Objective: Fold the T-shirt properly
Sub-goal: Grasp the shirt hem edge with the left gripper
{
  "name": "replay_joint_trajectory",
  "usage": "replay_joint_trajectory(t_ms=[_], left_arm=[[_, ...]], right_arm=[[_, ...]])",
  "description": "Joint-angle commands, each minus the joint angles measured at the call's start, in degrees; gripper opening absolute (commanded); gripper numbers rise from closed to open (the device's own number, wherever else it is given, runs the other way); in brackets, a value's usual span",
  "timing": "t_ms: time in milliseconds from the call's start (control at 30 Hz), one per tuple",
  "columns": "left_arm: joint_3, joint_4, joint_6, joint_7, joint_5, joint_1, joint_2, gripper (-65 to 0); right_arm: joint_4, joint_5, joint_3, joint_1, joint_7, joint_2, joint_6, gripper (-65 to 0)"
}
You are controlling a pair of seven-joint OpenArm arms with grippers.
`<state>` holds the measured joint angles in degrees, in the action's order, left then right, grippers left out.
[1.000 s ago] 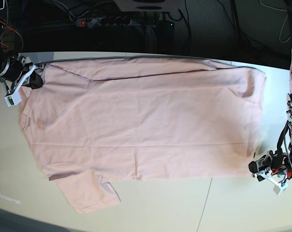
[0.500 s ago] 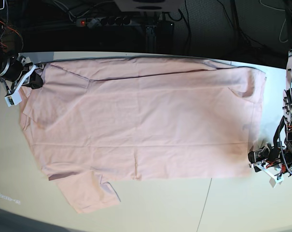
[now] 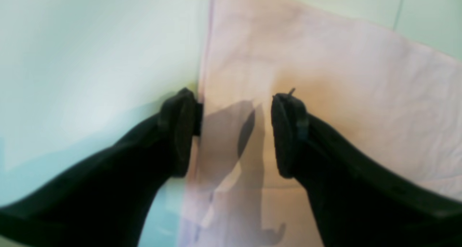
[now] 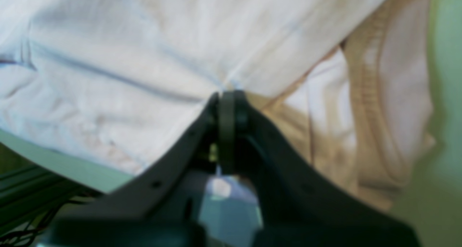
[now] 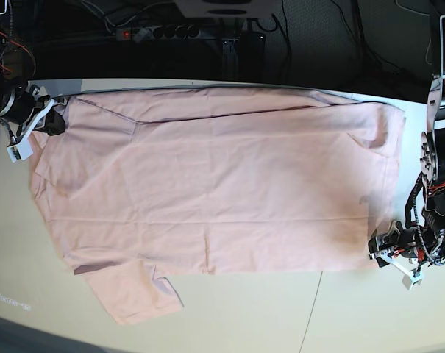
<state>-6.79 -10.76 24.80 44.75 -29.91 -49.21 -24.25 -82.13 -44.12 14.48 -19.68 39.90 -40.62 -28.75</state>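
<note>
The pale pink T-shirt (image 5: 222,184) lies spread plain side up across the table, one sleeve (image 5: 134,294) sticking out at the lower left. My right gripper (image 5: 54,121) is at the shirt's upper left corner. In the right wrist view it (image 4: 227,102) is shut on a pinch of T-shirt (image 4: 126,41) fabric beside the ribbed neck band (image 4: 368,95). My left gripper (image 5: 375,251) is at the lower right corner of the shirt. In the left wrist view it (image 3: 234,131) stands open astride the T-shirt (image 3: 325,77) edge, one finger (image 3: 178,131) over bare table, the other (image 3: 288,131) over cloth.
The pale table (image 5: 281,316) has a thin seam line (image 5: 312,309) running to the front edge. Behind the table's far edge are a power strip (image 5: 163,31) and dangling cables in the dark. The shirt reaches nearly to the back edge.
My left gripper has slid left and slightly up, onto the shirt's lower right corner, still open. The right gripper and the shirt have stayed put.
</note>
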Motion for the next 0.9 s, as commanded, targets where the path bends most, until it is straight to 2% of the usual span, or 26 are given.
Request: replay_joint_trajectory(t_ms=[0, 300, 367, 433, 567, 700, 867], left_arm=[[-0.1, 0.5, 0.1, 4.4, 0.3, 0.5, 1.2, -27.4], [-0.1, 0.5, 2.3, 6.3, 0.2, 0.5, 3.2, -27.5], [-0.1, 0.5, 2.3, 6.3, -0.1, 0.5, 3.3, -32.9], [-0.1, 0.5, 4.1, 6.3, -1.9, 0.5, 3.5, -43.4], [-0.1, 0.5, 11.2, 6.3, -6.4, 0.5, 3.8, -63.5], [-0.1, 0.5, 13.5, 4.1, -6.3, 0.5, 3.7, -65.0], [-0.1, 0.5, 13.6, 3.4, -6.3, 0.3, 3.6, -65.0]], right_arm=[[-0.4, 0.0, 0.5, 0.1, 0.7, -1.3, -2.6, -65.0], [-0.4, 0.0, 0.5, 0.2, 0.7, -1.3, -2.6, -65.0], [-0.4, 0.0, 0.5, 0.2, 0.7, -1.3, -2.6, -65.0], [-0.4, 0.0, 0.5, 0.2, 0.7, -1.3, -2.6, -65.0], [-0.4, 0.0, 0.5, 0.2, 0.7, -1.3, -2.6, -65.0], [-0.4, 0.0, 0.5, 0.2, 0.6, -1.3, -2.6, -65.0], [-0.4, -2.5, 0.5, 1.2, 0.7, -1.3, -2.6, -65.0]])
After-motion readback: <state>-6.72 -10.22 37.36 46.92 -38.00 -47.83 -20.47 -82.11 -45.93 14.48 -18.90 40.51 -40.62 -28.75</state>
